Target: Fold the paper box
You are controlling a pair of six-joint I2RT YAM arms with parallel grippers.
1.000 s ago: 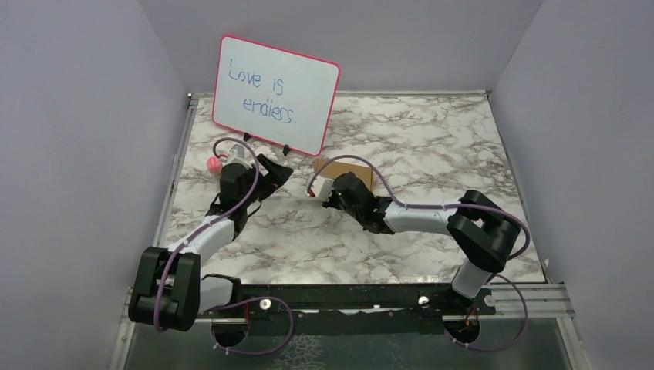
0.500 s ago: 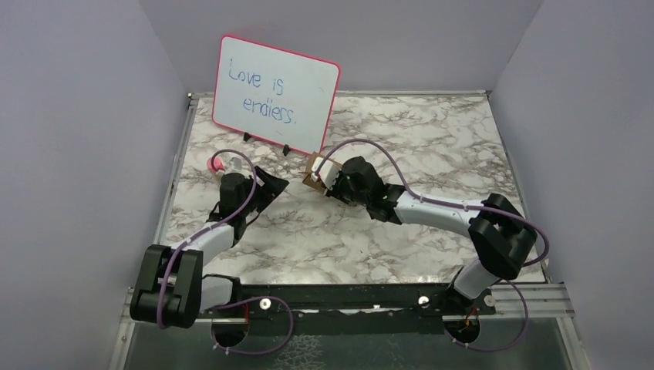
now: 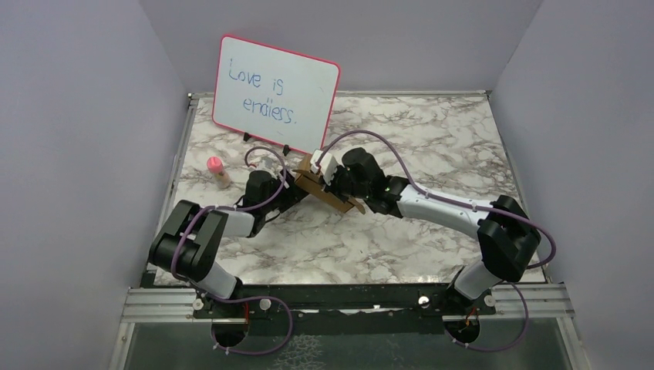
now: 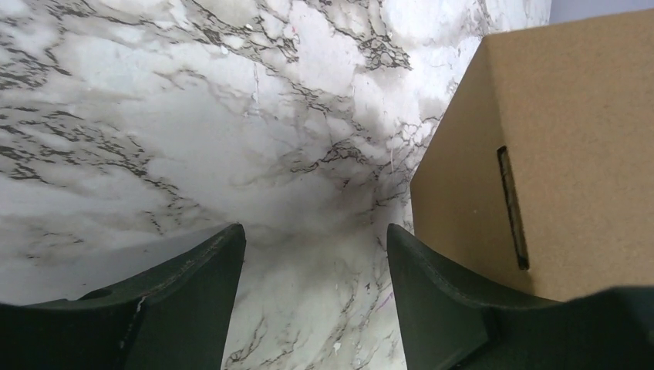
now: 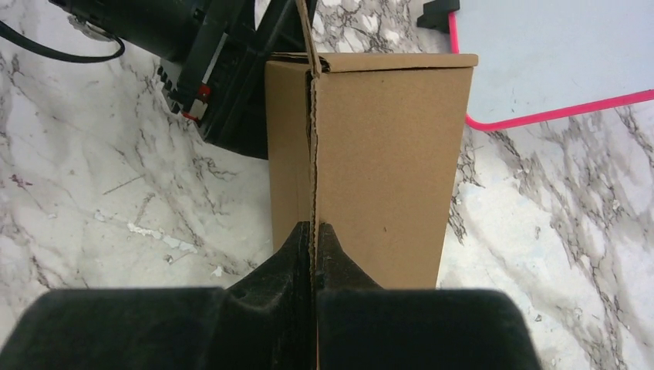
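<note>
At five o'clock of the whiteboard [image 3: 275, 92], the paper box [image 3: 310, 183] is pinched by a thin flap in the right gripper [image 5: 314, 231] at its three o'clock. The left gripper [image 4: 316, 239], jaws spread wide, sits at its nine o'clock.

This is looking like a robotics lab test cell, not a home or a shop. Plain lavender walls [image 3: 77, 154] are closing in a marble-patterned table [image 3: 432, 131] at 9, 12 and 3 o'clock. At 6 o'clock a metal rail [image 3: 540, 295] is carrying the left arm [image 3: 231, 223] and the right arm [image 3: 439, 206], with purple cables [image 3: 362, 132] looping along them. A pink-framed whiteboard [image 3: 275, 92] with handwritten words is standing at 11 o'clock. Only props are sharing the cell: a brown paper box [image 3: 308, 183] near the middle and a small pink-capped bottle [image 3: 218, 171] at 9 o'clock.
</note>
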